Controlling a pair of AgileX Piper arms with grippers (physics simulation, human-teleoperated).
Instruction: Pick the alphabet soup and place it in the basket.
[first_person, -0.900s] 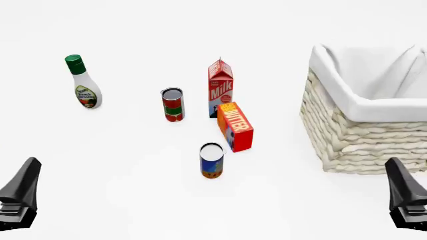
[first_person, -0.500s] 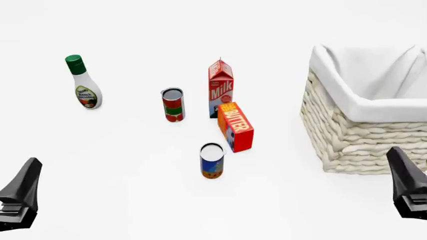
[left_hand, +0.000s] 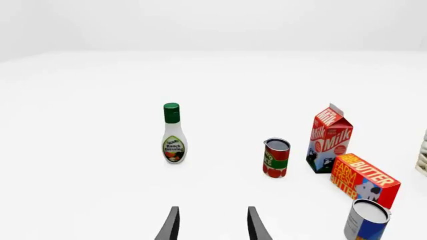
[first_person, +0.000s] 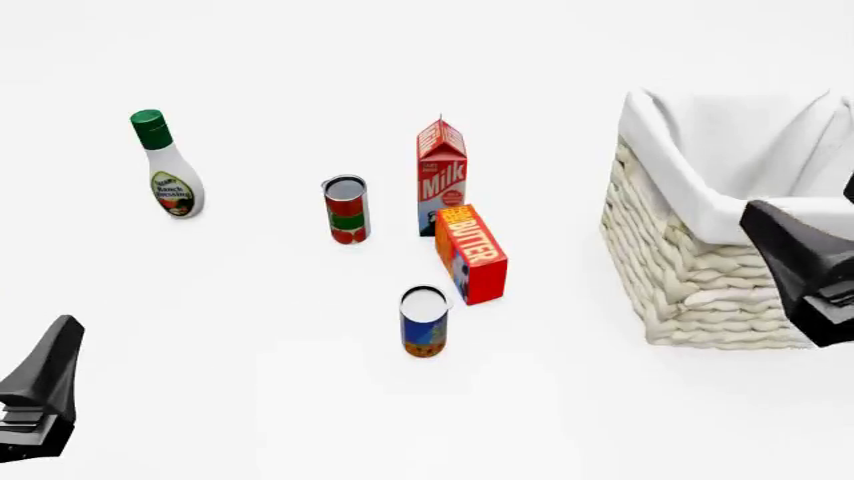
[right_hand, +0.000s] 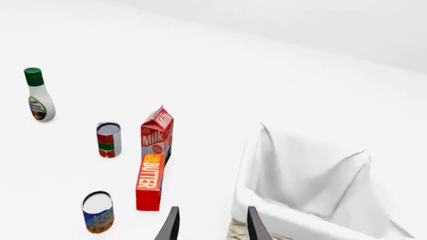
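Observation:
The alphabet soup (first_person: 424, 320), a small can with a dark blue label and whitish lid, stands upright near the table's middle. It also shows in the left wrist view (left_hand: 365, 220) and the right wrist view (right_hand: 98, 212). The basket (first_person: 694, 270), woven wicker with a white lining, stands at the right and shows in the right wrist view (right_hand: 300, 170). My left gripper (first_person: 60, 335) is open and empty at the near left, far from the can; its fingers (left_hand: 171, 225) stand apart. My right gripper (first_person: 761, 222) is open and empty, raised in front of the basket's near wall; its fingers (right_hand: 171, 225) stand apart.
A ranch dressing bottle (first_person: 168, 170) stands at the far left. A red-and-green can (first_person: 346, 208), a milk carton (first_person: 442, 175) and a butter box (first_person: 471, 250) stand just behind the soup can, the butter box closest to it.

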